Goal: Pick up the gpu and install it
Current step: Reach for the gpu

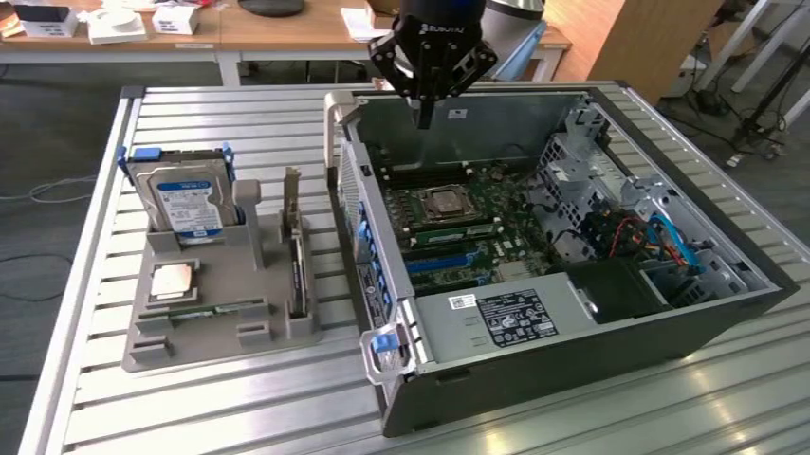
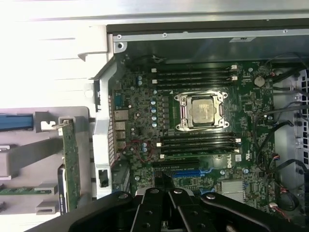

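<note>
The claw [image 1: 427, 116] is held shut and empty above the open case [image 1: 570, 365]. The gpu [image 1: 298, 261] is stood on edge in the grey holder [image 1: 209, 332] on the desk [image 1: 190, 408], just beside the case.

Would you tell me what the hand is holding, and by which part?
Nothing: the hand is shut and empty above the case; the gpu stands in its holder.

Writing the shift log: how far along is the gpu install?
Nothing looks done: the gpu stands upright in the grey holder outside the computer case. The pincer hangs shut and empty over that case. Picking up and installing are both left.
</note>
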Motion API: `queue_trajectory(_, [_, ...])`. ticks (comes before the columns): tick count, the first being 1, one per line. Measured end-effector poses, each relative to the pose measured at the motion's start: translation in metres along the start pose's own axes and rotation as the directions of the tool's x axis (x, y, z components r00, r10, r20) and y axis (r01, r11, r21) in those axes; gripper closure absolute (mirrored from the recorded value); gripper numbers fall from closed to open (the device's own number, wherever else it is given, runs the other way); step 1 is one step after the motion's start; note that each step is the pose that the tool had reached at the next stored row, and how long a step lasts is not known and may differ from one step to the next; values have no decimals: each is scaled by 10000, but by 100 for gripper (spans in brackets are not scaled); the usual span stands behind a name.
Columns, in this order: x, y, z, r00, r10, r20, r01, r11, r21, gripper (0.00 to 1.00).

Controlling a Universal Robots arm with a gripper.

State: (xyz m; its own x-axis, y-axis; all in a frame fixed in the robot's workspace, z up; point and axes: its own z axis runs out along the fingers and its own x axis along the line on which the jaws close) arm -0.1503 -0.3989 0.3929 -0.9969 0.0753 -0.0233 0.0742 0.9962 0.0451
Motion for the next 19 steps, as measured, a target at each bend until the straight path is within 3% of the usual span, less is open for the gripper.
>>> queue_trajectory(19, [606, -46, -2, 10000, -1, 0, 1, 10000, 0, 89])
